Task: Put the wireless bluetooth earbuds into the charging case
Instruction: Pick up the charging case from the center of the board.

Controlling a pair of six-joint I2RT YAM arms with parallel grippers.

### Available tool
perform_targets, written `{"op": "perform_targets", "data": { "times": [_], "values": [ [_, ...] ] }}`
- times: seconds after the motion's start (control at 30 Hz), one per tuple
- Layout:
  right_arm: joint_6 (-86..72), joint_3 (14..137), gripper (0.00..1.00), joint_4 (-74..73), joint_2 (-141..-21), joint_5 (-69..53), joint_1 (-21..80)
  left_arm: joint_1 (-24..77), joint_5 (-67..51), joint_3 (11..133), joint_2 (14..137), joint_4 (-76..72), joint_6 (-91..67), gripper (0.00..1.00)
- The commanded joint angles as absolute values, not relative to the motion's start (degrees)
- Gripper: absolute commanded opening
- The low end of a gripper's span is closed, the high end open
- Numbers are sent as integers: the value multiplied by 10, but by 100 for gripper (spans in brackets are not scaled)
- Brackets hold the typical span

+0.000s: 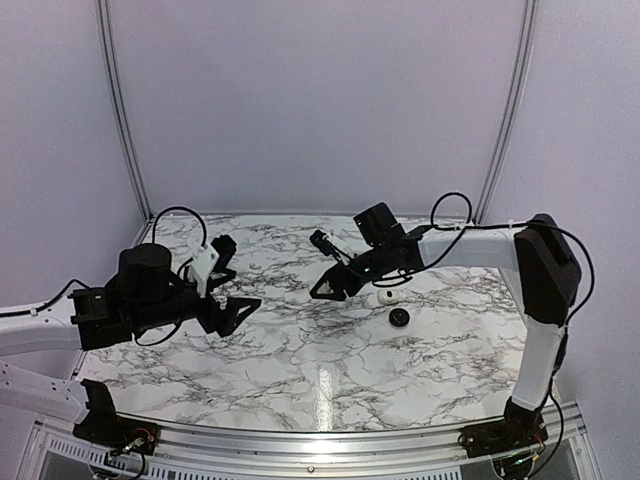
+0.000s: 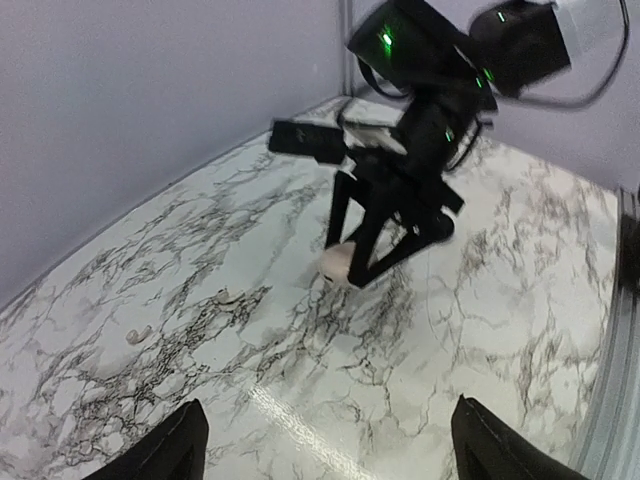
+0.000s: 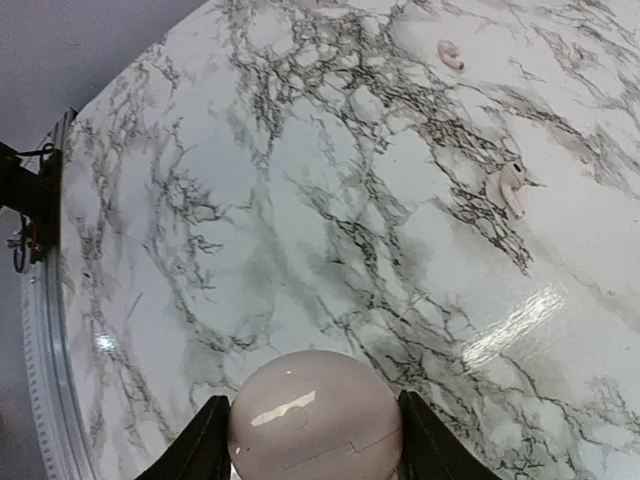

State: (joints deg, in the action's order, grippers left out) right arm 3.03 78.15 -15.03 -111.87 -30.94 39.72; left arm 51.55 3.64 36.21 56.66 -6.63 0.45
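The charging case (image 3: pixel 312 415) is a cream-pink rounded pebble with its lid closed. It sits between the fingers of my right gripper (image 3: pixel 312 445), which is shut on it low over the table. The left wrist view also shows the case (image 2: pixel 335 262) at the right gripper's tips (image 2: pixel 355 268). Two small earbuds lie on the marble, and they look pale pinkish, not black: one (image 3: pixel 508 187) nearer, one (image 3: pixel 450 52) farther. They also show in the left wrist view (image 2: pixel 140 333) (image 2: pixel 228 296). My left gripper (image 2: pixel 330 450) is open and empty, well away from them.
A black round puck (image 1: pixel 400 318) and a bright white piece (image 1: pixel 385 298) lie right of the right gripper (image 1: pixel 328 288). The left gripper (image 1: pixel 238 278) hovers at the table's left. The marble table (image 1: pixel 330 370) is walled at the back and sides.
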Motion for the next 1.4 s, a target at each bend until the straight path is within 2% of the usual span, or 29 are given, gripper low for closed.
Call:
{"op": "perform_targets", "data": {
  "times": [0.0, 0.23, 0.7, 0.87, 1.13, 1.37],
  "values": [
    [-66, 735, 28, -180, -1057, -424, 403, 602, 52, 388, 606, 5, 157, 87],
    [-111, 681, 27, -192, -989, -493, 423, 650, 70, 416, 655, 40, 239, 80],
    [-182, 661, 27, -162, -967, -538, 500, 698, 44, 460, 733, 18, 315, 71],
    [-184, 662, 27, -163, -970, -540, 508, 724, 94, 470, 760, -18, 339, 62],
    [-177, 663, 27, -170, -975, -539, 514, 739, 111, 483, 794, -52, 342, 51],
    [-151, 676, 27, -198, -979, -537, 514, 741, 118, 482, 804, -78, 338, 27]
  ]
}}
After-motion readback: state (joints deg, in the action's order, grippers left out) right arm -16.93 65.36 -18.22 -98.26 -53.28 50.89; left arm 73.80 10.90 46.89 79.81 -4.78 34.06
